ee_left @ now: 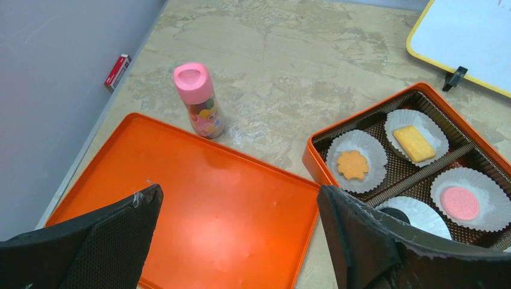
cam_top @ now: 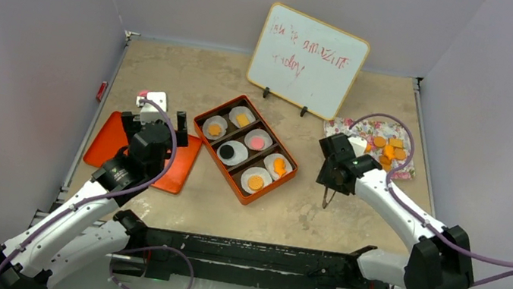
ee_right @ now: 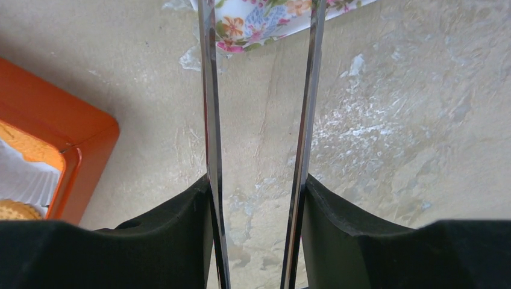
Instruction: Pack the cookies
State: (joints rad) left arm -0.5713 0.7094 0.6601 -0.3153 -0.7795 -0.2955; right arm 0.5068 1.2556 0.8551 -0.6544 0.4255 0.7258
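Grey-walled booth, mottled tabletop (cam_top: 195,74).

Top view: orange box (cam_top: 219,160) mid-table with six paper cups. Each holds one of the cookies (cam_top: 255,183), mostly orange, one pink, one black. More orange ones wait on a floral cloth (cam_top: 341,125) at right. Right gripper (cam_top: 329,182) hangs between box and cloth, tweezers (cam_top: 325,198) pointing down, probably done placing pieces. Left gripper (cam_top: 159,118) is over the lid (cam_top: 103,146), clear of the box.

Left wrist: jaws spread wide, empty, lid beneath. Pink-capped bottle (ee_left: 202,102) stands just beyond it. My guess is this arm is placed for lidding.

Right wrist: jaws clamp the tweezers' two blades. Blades stand apart with nothing seen between them. Tips run out of view toward the cloth.
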